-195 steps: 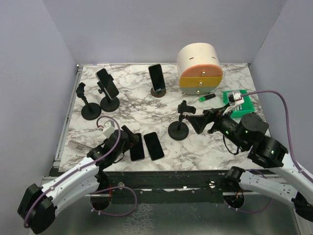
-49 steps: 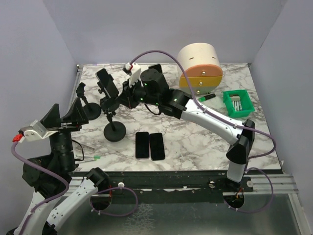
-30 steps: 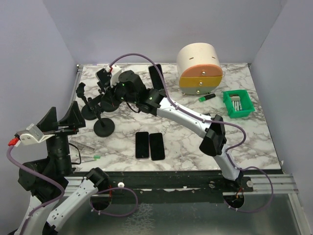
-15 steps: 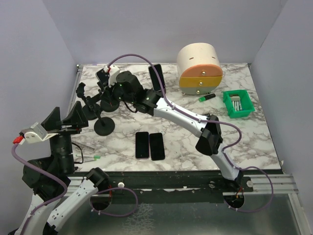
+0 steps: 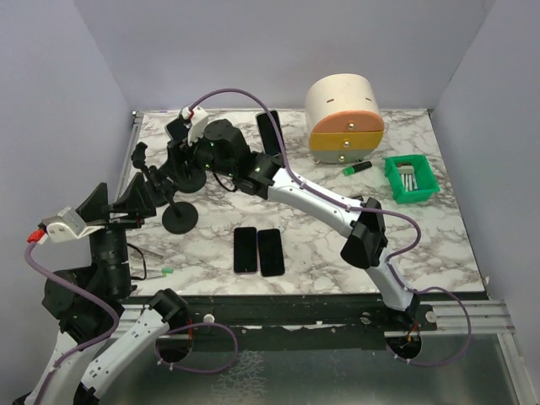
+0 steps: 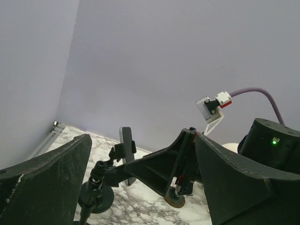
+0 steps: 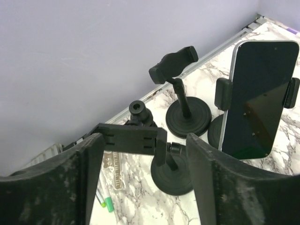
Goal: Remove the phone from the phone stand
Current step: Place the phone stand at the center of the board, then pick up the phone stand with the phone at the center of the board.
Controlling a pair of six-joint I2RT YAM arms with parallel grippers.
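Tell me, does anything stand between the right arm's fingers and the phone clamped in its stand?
Partly. An empty stand sits directly between the open right fingers. The phone stands off to one side beyond it, with nothing else visibly in front of its screen.

Top cam: fixed, high, behind arm bases, looks down & fwd over whole marble table [image 5: 337, 228]. L wrist cam: raised over near-left edge, faces almost level twd back wall, far off. R wrist cam: close in at far-left corner, tilted down twd left wall. All three share the clamped phone [image 7: 258, 93] & stands there.
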